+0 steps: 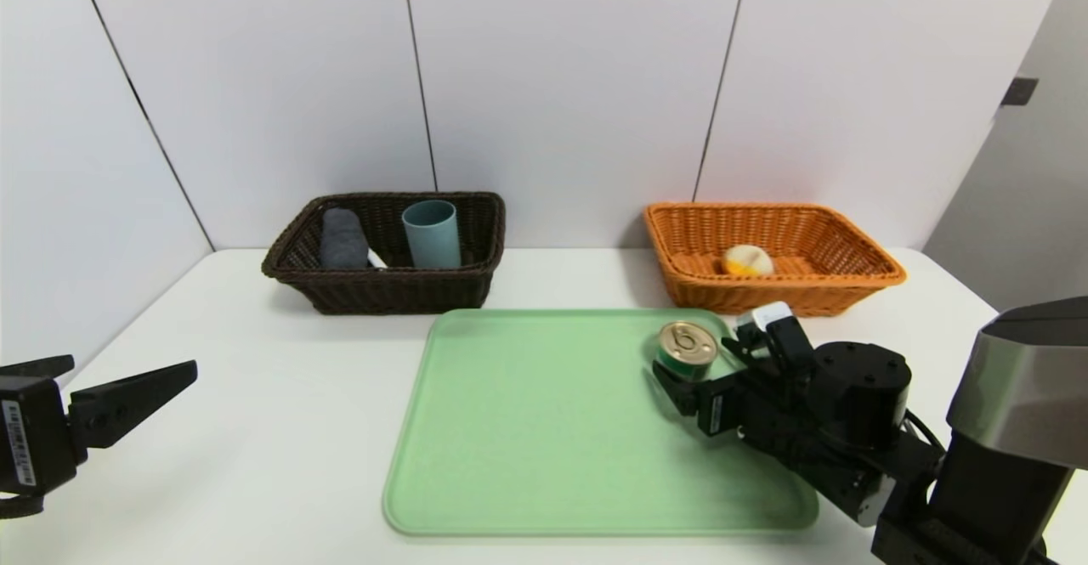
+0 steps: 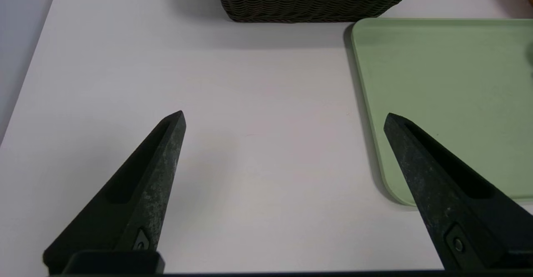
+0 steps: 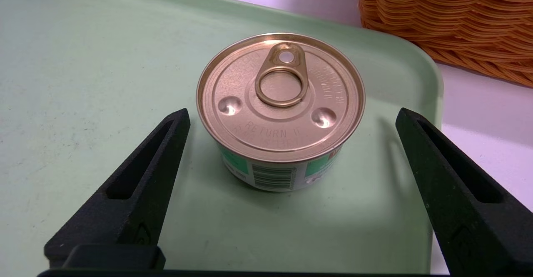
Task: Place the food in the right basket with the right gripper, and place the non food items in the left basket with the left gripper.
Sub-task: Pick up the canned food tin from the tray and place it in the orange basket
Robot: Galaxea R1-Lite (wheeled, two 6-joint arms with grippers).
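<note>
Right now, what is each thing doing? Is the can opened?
Can: upright on the tray, sealed, not gripped.
Green tray: flat on the table.
Right gripper: open around the can.
Left gripper: open, holding nothing.
Dark basket: holds a blue cup.
Orange basket: holds a round food item.

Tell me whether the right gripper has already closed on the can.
No. The right gripper is open, its fingers standing apart on either side of the can on the green tray.

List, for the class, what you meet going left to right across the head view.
Left gripper → dark basket → green tray → can → right gripper → orange basket.
</note>
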